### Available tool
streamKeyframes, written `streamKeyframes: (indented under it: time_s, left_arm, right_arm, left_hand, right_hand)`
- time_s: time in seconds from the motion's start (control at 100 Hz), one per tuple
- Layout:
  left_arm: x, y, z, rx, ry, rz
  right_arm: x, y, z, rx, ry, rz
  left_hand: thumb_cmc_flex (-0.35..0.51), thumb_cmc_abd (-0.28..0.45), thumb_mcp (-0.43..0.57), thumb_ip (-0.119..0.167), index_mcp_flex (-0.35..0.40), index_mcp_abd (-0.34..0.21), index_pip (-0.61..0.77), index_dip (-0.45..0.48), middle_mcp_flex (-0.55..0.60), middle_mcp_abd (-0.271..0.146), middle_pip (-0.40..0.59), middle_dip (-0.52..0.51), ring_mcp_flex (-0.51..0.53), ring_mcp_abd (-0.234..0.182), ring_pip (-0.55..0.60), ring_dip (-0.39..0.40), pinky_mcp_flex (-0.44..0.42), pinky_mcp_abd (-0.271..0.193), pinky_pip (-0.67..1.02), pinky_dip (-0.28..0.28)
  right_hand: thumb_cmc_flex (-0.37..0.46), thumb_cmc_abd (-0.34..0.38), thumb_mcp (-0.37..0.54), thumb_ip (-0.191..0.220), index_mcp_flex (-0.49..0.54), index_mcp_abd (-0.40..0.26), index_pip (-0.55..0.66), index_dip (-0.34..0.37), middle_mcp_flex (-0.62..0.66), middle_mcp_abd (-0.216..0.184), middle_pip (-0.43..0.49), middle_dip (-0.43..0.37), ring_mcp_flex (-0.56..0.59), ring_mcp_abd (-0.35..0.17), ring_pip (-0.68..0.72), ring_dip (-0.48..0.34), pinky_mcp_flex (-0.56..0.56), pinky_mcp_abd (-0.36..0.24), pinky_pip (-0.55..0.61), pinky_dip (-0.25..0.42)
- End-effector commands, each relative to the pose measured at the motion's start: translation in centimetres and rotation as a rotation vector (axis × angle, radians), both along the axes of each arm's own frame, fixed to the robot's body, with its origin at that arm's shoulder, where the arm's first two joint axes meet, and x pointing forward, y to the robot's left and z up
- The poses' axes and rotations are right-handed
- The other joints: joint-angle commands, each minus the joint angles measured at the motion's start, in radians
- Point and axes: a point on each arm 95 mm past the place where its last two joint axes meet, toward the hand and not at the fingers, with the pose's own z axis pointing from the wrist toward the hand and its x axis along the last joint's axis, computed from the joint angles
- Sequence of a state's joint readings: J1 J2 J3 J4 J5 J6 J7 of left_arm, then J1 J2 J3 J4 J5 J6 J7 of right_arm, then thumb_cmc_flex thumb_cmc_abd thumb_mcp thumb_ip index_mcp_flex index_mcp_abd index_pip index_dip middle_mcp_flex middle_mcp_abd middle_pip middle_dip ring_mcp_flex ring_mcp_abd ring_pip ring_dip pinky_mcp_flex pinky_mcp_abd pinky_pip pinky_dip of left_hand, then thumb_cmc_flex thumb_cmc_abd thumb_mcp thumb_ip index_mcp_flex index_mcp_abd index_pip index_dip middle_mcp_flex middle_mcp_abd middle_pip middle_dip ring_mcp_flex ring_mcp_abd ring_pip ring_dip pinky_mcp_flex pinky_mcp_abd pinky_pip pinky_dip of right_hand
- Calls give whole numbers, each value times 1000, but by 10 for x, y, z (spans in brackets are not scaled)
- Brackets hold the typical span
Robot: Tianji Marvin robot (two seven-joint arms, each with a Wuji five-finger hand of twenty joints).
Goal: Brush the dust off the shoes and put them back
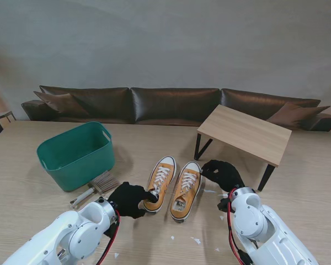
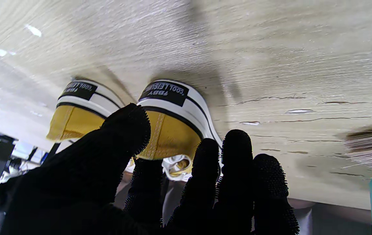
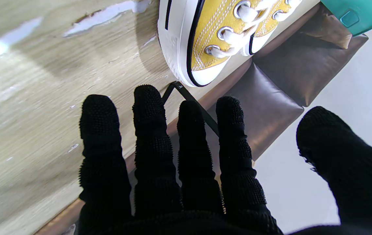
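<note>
The yellow shoes (image 1: 174, 186) lie side by side, long axes running away from me, heels nearest. The left hand (image 1: 131, 199) is at the left shoe's heel — fingers spread, gripping nothing; the right hand (image 1: 223, 174), open, hovers beside the right toe. The brush (image 1: 98, 185) lies left, near the green basket (image 1: 77, 155) on the wooden table (image 1: 33, 193).

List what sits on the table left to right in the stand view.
Green basket → brush → left hand → left shoe → right shoe → right hand → small wooden table.
</note>
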State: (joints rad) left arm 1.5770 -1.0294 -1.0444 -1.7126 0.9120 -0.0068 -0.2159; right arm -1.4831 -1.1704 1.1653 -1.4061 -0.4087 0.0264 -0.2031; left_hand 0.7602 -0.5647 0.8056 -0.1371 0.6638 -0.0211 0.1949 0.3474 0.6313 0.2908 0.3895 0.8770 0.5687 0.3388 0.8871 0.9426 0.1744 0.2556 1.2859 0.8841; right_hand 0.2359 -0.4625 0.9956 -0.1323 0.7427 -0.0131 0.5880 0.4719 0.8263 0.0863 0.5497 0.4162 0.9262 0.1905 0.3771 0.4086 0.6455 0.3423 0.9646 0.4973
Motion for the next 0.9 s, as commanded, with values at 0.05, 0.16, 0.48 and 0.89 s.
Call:
streamKeyframes:
  time_s: [0.05,0.16,0.48,0.89]
  left_arm:
    - [1,-4,-8,28,16,2]
    - [3,-7,-13,50,3,4]
    - [7,-15,-30,36,-32,35]
    - [15,-14,-21,-15,-97,-21]
  right_arm:
    - [-1,3,-2,6,11,10]
    - [-1,3,-2,6,11,10]
    - [0,3,-2,4,9,10]
    - [-1,4,4,8,-22,7]
  left_hand:
    - [-7,-29,5,31,29,9,36,18,-3,4,50,53,-7,-9,71,32,15,-33,53,43]
    - [1,-36,34,31,97,20,131,95,20,3,104,107,26,-21,123,48,62,-37,80,70]
    - [141,-127,-79,-40,142,29,739,376,105,-14,223,217,122,-42,214,43,163,-27,137,54]
    - [121,-226,9,-67,190,185,1084,388,334,-83,196,383,330,-89,199,-37,351,-60,232,-129]
  right_hand:
    - [-33,40,25,18,23,4,8,-30,25,15,-7,-16,28,0,11,7,-251,28,17,-12]
    - [-33,40,25,18,23,3,8,-30,24,16,-8,-16,28,1,11,7,-250,28,17,-12]
    - [-33,39,25,18,23,4,8,-30,25,17,-8,-16,27,0,10,7,-252,28,17,-12]
    - [-34,39,24,17,22,5,6,-30,21,18,-9,-17,25,0,10,7,-252,29,17,-12]
